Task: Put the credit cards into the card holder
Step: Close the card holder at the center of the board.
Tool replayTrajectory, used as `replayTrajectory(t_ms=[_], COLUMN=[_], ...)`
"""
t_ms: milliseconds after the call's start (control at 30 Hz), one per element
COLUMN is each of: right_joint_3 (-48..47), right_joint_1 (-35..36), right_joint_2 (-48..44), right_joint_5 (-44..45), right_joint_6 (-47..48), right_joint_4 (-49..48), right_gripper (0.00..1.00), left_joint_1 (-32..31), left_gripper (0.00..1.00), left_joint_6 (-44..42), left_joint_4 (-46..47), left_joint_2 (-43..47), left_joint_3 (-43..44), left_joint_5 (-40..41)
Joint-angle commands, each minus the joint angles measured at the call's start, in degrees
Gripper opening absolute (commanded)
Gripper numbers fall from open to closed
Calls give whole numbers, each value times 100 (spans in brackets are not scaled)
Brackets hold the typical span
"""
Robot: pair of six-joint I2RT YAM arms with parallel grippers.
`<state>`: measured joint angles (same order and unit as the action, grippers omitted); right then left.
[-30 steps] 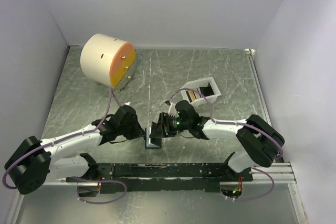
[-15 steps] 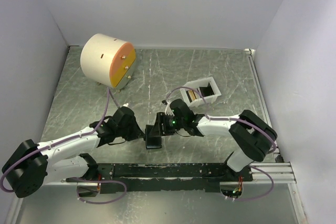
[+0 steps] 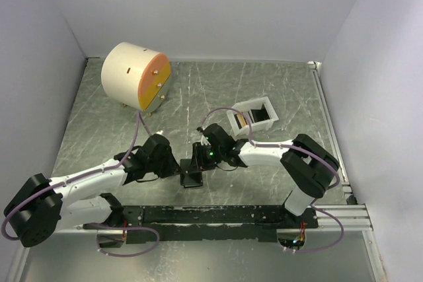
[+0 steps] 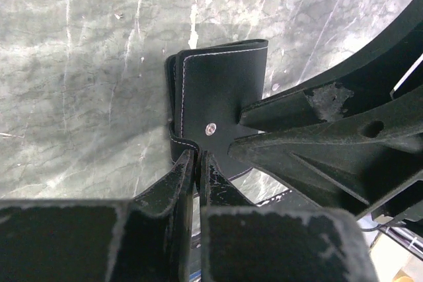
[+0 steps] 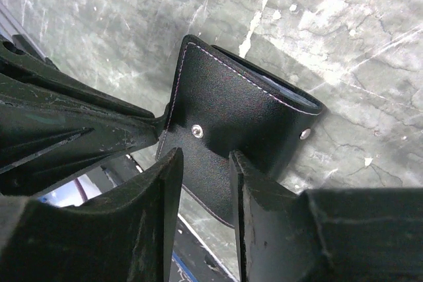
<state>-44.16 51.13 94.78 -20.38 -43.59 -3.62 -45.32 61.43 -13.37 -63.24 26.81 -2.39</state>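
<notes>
The black card holder (image 3: 192, 177) lies low near the table's front, between my two grippers. In the left wrist view the card holder (image 4: 218, 90) is folded, with white stitching and a snap. My left gripper (image 4: 196, 156) is shut on its near edge and also shows in the top view (image 3: 180, 171). My right gripper (image 5: 206, 156) is open, its fingers apart over the holder's face. In the top view the right gripper (image 3: 198, 162) is at the holder's far side. The credit cards (image 3: 242, 121) show as an orange-tan strip inside the white tray.
The white open-topped tray (image 3: 263, 105) stands right of centre, behind the right arm. A big cream cylinder with an orange face (image 3: 135, 76) sits at the back left. White walls close in the left, back and right sides. A black rail (image 3: 211, 216) runs along the front edge.
My right arm has swung left, bringing its gripper closer over the card holder. The holder and left gripper have shifted slightly left.
</notes>
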Motion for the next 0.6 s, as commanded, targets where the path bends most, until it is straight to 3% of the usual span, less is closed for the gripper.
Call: replayTrajectory(t_ms=[0,300,567], right_joint_3=[55,66,305], right_joint_1=[72,93,91], right_joint_2=[131,-5,-887], right_joint_5=[545,834,990], right_joint_6=[264,657,316], right_joint_4=[510,826,546], right_gripper=[34,32,34], left_joint_1=[-7,-10,38], left_gripper=[13,31,44], left_joint_6=[-103,-122,-91], left_joint_4=[523,611,597], left_joint_2=[-101,-171,-148], left_joint_3=[131,178,200], left_joint_5=[-516,-595,-520])
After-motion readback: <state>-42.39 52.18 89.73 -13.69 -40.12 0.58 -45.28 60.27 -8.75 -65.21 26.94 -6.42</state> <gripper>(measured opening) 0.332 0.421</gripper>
